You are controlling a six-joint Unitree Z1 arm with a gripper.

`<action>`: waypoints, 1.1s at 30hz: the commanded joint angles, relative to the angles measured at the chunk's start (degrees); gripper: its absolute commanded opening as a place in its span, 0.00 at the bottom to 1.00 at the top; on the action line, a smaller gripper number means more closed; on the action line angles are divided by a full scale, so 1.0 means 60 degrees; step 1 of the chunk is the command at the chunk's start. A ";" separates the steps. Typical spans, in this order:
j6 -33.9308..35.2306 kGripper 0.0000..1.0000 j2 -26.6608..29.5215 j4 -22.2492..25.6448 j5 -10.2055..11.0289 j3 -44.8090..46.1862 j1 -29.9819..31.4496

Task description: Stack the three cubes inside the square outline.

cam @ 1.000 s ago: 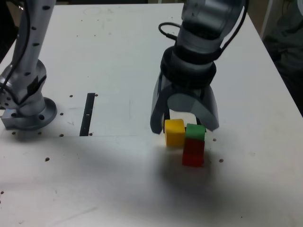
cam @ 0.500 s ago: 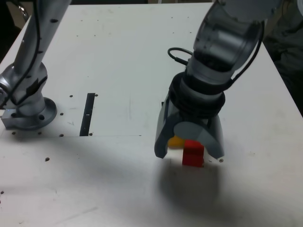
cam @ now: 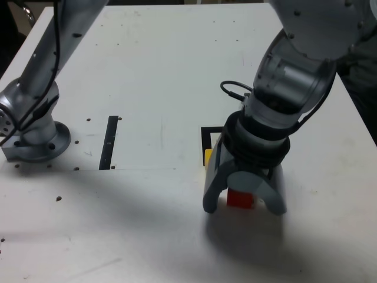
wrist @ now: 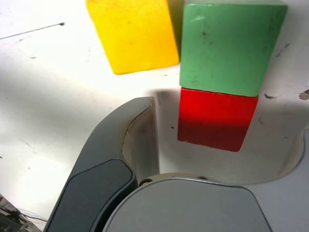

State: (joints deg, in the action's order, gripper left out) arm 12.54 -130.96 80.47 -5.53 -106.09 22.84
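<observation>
Red cube on the table, green cube sitting right behind it, both plain solid-colour blocks with a few scuffs on the paint. The yellow cube is on the white table just beside the green cube, same size as the others. From the exterior view you only catch a sliver of yellow and the red face peeking out, because the gripper has dropped right over them. Its grey jaws are spread wide, one on each side of the red cube, not touching either block as far as I can see. A corner of the square outline pokes out behind the gripper, thick black line. The narrow black strip sits well off toward the exterior view's left.
</observation>
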 commanded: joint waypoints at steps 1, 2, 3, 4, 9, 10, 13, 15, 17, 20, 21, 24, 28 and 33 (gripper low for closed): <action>-0.0023 0.91 -0.0064 -0.0052 -0.0018 -0.0024 -0.0032; -0.0025 0.89 -0.0074 -0.0065 -0.0023 -0.0024 -0.0049; -0.0025 0.87 -0.0088 -0.0074 -0.0028 -0.0024 -0.0065; -0.0025 0.84 -0.0104 -0.0085 -0.0036 -0.0023 -0.0079; 0.0033 0.64 -0.0178 -0.0093 -0.0074 -0.0016 -0.0115; 0.0052 0.58 -0.0185 -0.0093 -0.0072 -0.0019 -0.0116; 0.0100 0.41 -0.0183 -0.0110 -0.0026 -0.0049 -0.0116; 0.0106 0.33 -0.0174 -0.0123 0.0010 -0.0067 -0.0116; 0.0106 0.29 -0.0162 -0.0129 0.0036 -0.0077 -0.0116; 0.0106 0.28 -0.0150 -0.0115 0.0042 -0.0074 -0.0117; 0.0106 0.28 -0.0148 -0.0111 0.0040 -0.0074 -0.0117; 0.0106 0.28 -0.0144 -0.0100 0.0034 -0.0076 -0.0117; 0.0106 0.28 -0.0129 -0.0090 0.0027 -0.0079 -0.0117; 0.0106 0.28 -0.0087 -0.0061 0.0016 -0.0078 -0.0116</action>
State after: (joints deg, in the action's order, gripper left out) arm 13.11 -131.77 79.87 -5.37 -106.37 22.27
